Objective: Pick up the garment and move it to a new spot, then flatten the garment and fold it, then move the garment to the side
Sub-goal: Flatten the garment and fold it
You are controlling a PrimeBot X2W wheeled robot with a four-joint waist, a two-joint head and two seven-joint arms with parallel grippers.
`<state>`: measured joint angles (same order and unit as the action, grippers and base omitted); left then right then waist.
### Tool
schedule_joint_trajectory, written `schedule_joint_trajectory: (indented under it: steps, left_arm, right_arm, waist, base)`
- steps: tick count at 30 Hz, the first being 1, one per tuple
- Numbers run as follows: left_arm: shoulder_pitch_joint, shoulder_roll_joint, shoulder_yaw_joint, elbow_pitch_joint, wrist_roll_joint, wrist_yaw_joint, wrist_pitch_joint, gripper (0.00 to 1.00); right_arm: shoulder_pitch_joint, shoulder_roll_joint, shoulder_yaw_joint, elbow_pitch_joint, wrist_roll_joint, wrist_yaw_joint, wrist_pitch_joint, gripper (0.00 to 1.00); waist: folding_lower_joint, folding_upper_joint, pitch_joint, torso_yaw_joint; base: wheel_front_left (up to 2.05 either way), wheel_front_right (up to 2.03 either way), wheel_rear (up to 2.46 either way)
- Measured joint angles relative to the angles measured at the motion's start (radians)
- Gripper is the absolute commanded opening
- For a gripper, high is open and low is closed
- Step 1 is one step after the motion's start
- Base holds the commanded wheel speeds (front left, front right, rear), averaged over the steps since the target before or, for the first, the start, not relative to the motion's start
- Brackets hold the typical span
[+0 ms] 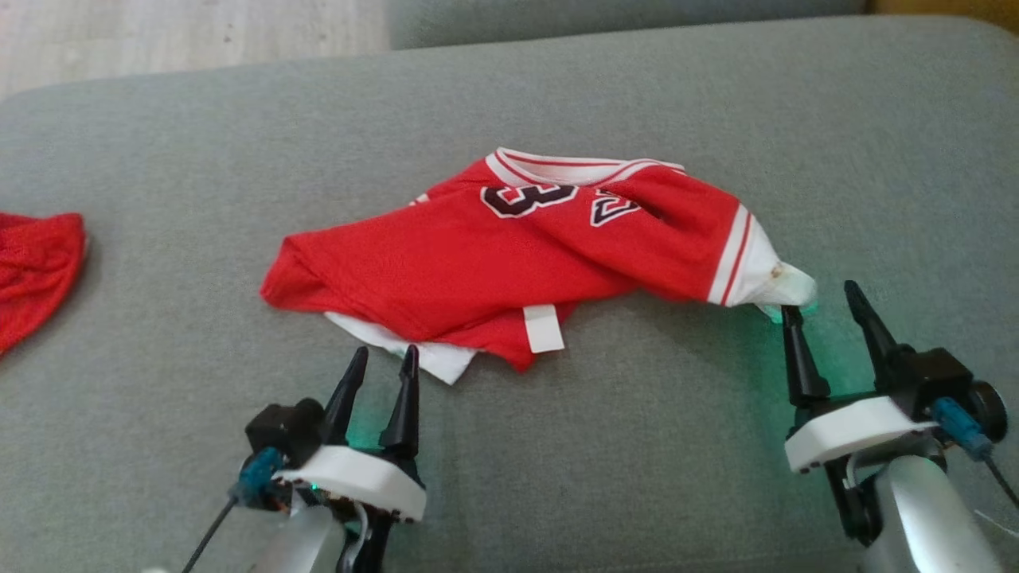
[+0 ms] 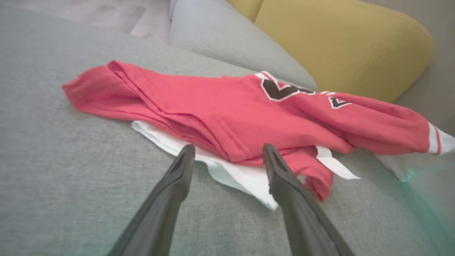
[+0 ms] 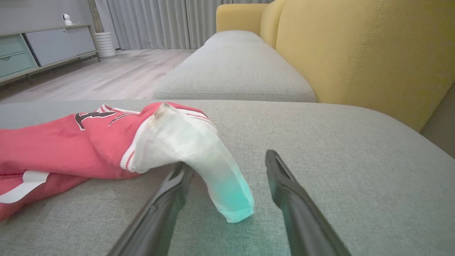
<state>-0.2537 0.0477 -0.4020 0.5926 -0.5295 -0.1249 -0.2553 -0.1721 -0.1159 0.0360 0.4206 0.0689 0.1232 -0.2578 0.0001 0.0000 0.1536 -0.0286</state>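
The red jersey [image 1: 493,255] lies crumpled near the middle of the grey sofa seat cushion [image 1: 637,446], stretched roughly from 9 to 3 o'clock, with its white, red-striped collar at the 12 o'clock side. On its chest are black numerals edged in white: a "3" [image 1: 525,197] reads plainly, while the figure next to it [image 1: 613,208] is folded into a crease and I cannot read it. A small white tag [image 1: 544,328] hangs at the jersey's 6 o'clock hem; no writing can be made out on it. A white layer [image 1: 430,358] pokes out from under the red cloth at about 7 o'clock. The white cuff of a sleeve [image 1: 784,282] juts out at 3 o'clock, raised off the cushion. The right tool [image 1: 820,298] stands wide there and grips nothing; in its wrist view the cuff [image 3: 199,156] droops across one finger [image 3: 170,199], its tip hanging in the gap. The left tool [image 1: 387,350] is also spread wide and holds nothing, its tips just beside the white layer at 7 o'clock. Out at 9 o'clock, well apart from the jersey, another red cloth [image 1: 36,267] sits at the edge of sight. Bare cushion runs all round the jersey, widest toward 6 o'clock and 3 o'clock. Toward 12 o'clock the cushion's rounded edge meets a second grey cushion [image 3: 234,74] and pale wooden floor [image 1: 159,32]; a yellow backrest [image 3: 355,53] shows at the far corner, toward 1 to 2 o'clock.
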Motion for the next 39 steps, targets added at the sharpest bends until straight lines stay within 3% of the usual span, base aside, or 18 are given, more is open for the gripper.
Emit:
schedule_joint_trajectory:
  steps: [7,23,32,33,36,39]
  left_arm:
    - [-0.068,-0.002,-0.059,0.054,-0.086,0.000,0.000,1.00]
    - [-0.089,-0.005,0.005,0.121,-0.077,0.000,0.000,1.00]
    - [-0.084,-0.005,-0.012,0.085,-0.082,0.000,0.000,1.00]
    - [-0.085,-0.005,-0.016,0.085,-0.082,0.000,0.000,0.89]
    - [-0.087,-0.005,-0.017,0.085,-0.081,0.000,0.000,0.00]
    - [-0.089,-0.005,-0.016,0.067,-0.076,0.000,0.000,0.00]
  right_arm:
    - [0.000,0.012,0.018,-0.020,0.001,0.000,0.000,1.00]
    - [0.000,0.022,0.020,-0.019,0.019,0.000,0.000,1.00]
    - [0.000,0.026,0.029,-0.018,0.028,0.000,0.000,1.00]
    - [0.000,0.026,0.030,-0.018,0.028,0.000,0.000,1.00]
    - [0.000,0.027,0.039,-0.018,0.030,0.000,0.000,1.00]
    - [0.000,0.028,0.041,-0.017,0.038,0.000,0.000,1.00]
  waist:
    - [0.0000,0.0000,0.036,-0.045]
    - [-0.0001,0.0000,0.035,-0.076]
    - [-0.0001,0.0000,0.031,-0.071]
    - [-0.0001,0.0000,0.032,-0.072]
    - [-0.0001,0.0000,0.035,-0.076]
    - [0.0000,0.0000,0.032,-0.075]
  base:
    - [0.00,0.00,0.00]
    - [0.00,0.00,0.00]
    - [0.00,0.00,0.00]
    - [0.00,0.00,0.00]
    - [0.00,0.00,0.00]
    - [0.00,0.00,0.00]
